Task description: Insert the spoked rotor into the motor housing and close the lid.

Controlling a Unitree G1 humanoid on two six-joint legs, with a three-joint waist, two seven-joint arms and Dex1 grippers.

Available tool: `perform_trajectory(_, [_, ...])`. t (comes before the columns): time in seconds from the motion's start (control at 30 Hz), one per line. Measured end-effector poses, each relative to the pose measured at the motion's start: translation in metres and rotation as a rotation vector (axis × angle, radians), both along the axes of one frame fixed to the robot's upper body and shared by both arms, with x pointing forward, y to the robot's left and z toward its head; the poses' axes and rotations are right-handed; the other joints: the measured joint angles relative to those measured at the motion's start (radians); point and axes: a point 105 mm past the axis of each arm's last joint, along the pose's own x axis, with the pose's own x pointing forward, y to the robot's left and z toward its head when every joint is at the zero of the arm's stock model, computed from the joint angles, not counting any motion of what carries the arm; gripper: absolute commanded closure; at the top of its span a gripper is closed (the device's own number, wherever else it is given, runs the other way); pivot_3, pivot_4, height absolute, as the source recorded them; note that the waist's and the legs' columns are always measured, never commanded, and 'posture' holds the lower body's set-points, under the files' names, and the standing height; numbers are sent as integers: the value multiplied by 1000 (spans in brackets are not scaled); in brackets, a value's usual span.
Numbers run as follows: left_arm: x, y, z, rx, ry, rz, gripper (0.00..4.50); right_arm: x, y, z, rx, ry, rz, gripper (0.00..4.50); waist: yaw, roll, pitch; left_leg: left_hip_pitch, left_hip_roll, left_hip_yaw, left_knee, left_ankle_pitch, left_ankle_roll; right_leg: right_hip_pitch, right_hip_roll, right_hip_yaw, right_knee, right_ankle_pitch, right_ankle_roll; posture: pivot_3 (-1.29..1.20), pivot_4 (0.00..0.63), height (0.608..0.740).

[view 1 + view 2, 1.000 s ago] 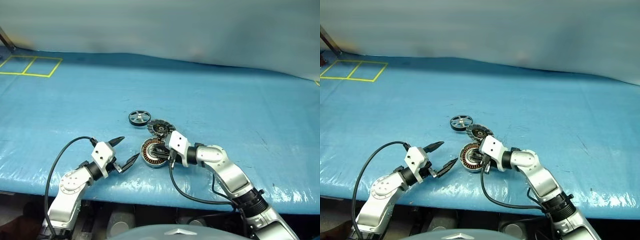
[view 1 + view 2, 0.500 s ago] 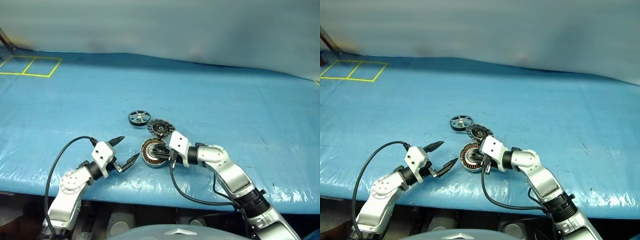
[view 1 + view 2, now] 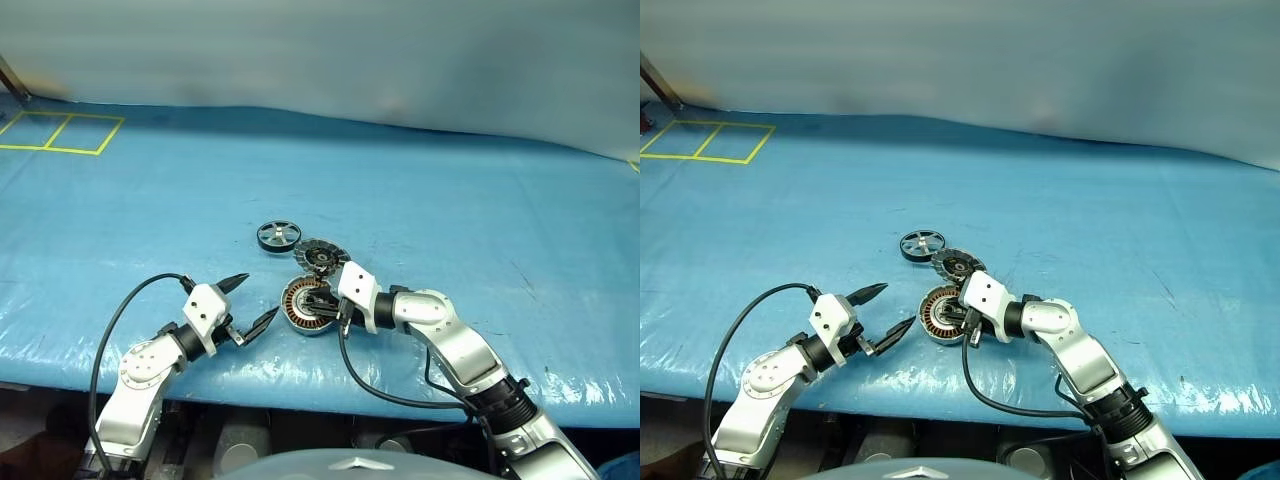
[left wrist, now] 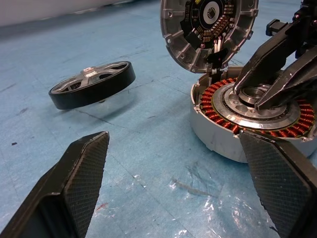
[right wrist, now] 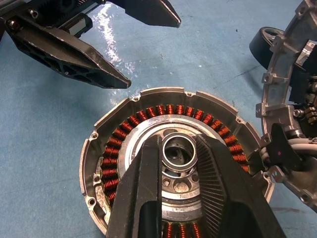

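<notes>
Nothing has moved since the earlier frames: both arms and every part sit where they were. Below centre in the head views, the right gripper [image 5: 181, 148] rests nearly shut, its fingers pinching the raised silver hub of the motor housing [image 3: 303, 305]. To its lower left, the left gripper [image 3: 248, 302] hangs wide open and empty. Insertion has not begun: the spoked rotor [image 3: 278, 235] lies above the housing, apart, and the lid [image 3: 320, 257] stands open.
</notes>
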Motion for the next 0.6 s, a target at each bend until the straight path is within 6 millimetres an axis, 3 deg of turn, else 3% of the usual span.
perform_trajectory(0.6, [0, 0, 0, 1, -2, -2, 0, 0, -1, 0, -4, -1, -1, 3843, 0, 0, 0, 0, 0, 0, 0, 0, 0, 0, 0, 0, 0, 0, 0, 0, 150, 740])
